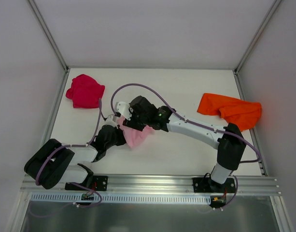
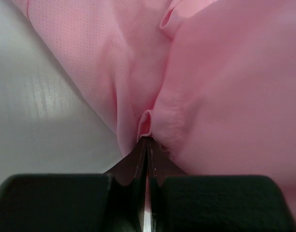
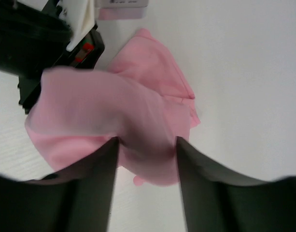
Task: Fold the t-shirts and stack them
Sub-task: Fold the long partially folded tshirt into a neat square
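Crowding the pink t-shirt (image 1: 137, 137), both arms appear mid-fold; the red t-shirt (image 1: 85, 91) lies beyond-left of it, the orange t-shirt (image 1: 230, 110) well right. Left wrist: left gripper (image 2: 147, 140) clamped on a pink pleat. Right wrist: right gripper (image 3: 147, 145) parted, pink cloth loose between; next, likely regrasping an edge.

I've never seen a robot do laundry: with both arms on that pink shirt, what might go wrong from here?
The left end effector pinches only a small fold of the pink t-shirt, which could slip out. Cloth sits bunched between the parted fingers of the right end effector and may snag when it pulls away. Both end effectors crowd close together and could bump.
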Robot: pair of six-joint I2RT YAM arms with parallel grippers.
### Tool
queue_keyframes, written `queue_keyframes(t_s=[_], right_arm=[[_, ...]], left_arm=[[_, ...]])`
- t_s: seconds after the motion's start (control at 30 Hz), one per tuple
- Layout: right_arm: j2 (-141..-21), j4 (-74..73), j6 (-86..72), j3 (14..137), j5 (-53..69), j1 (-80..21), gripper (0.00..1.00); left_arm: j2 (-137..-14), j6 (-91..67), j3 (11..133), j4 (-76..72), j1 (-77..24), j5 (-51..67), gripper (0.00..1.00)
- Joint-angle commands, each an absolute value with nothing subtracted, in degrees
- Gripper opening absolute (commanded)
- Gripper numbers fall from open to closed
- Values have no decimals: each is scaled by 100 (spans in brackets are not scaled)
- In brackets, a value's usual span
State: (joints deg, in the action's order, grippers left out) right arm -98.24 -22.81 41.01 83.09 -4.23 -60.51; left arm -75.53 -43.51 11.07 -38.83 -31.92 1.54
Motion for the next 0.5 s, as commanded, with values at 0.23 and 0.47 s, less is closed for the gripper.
queue_keyframes(t_s=[0.23, 0.47], right_arm=[[-10186, -582, 4026, 8280, -738, -5335, 77], [-9573, -789, 3358, 7761, -414, -5396, 77]], left_arm=[[-7462, -4289, 949, -3929, -3366, 141, 0], [-7243, -4219, 1002, -3665, -3366, 53, 0]])
